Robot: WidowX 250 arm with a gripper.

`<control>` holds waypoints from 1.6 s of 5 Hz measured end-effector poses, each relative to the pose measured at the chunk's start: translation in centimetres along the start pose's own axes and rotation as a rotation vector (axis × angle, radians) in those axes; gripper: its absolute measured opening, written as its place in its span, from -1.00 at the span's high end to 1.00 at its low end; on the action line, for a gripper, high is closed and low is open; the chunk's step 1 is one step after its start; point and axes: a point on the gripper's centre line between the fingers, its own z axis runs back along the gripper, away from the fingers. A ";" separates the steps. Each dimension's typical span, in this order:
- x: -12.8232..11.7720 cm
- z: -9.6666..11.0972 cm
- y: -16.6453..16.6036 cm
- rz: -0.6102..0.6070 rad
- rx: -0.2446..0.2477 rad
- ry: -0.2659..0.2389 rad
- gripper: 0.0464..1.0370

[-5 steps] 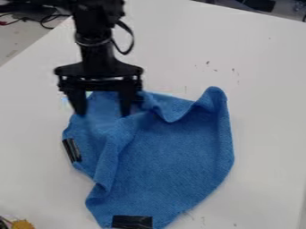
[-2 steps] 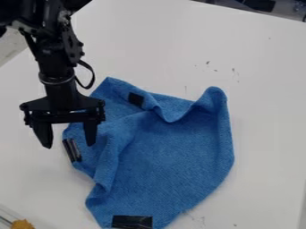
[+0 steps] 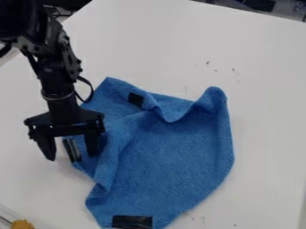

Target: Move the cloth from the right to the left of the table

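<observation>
Gripper (image 3: 70, 154): fingers are being held apart, one over cloth, one over tabletop, nothing being clamped; fingertip contact cannot be told
Blue cloth (image 3: 173, 156): is being spread in folds across mid-table, left edge being presented between the fingers
Left tape strip (image 3: 71, 150): is being framed by the fingers; a low, deep pinch of fabric is probably being called for before dragging
Table (image 3: 263, 112): leftward travel is being judged limited by upper-left edge and yellow-orange item (image 3: 23, 224)

Arm (image 3: 57, 78) upper left | end effector (image 3: 71, 156) pointing down — spread wide | height unclear
</observation>
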 end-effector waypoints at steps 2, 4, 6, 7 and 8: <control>1.0 -1.0 -0.7 -0.021 -0.036 -0.020 -0.37; 1.4 -0.8 -1.1 -0.035 -0.031 -0.042 0.56; 0.5 -0.1 -0.5 -0.042 0.039 0.014 0.91; 0.8 2.1 -0.5 -0.046 0.049 -0.009 0.93; 0.6 4.1 0.0 -0.031 0.063 -0.040 0.93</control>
